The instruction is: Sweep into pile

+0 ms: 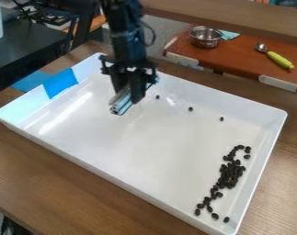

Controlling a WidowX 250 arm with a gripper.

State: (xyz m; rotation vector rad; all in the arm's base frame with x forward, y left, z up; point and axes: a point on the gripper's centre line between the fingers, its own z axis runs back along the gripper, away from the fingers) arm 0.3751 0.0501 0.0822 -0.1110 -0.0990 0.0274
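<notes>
Tool [128,103] pinching pale bar [120,103]; black beans [229,175] in tray [138,142], mostly clumped frame-R of tool, nearer cam. Risk: strays [190,109] nearer tool missed if sweep short; fast push cd scatter clump.

Black beans [229,176] bunch rightward in the tray [138,151], three apart.

The tray [138,137] is white, with bright blue tape [60,83] at one corner. Those beans [229,176] look nearly black. The worktop [58,176] is brown with streaky wood grain, the bowl [206,36] silvery, the spoon's handle [279,60] yellow-green.
</notes>
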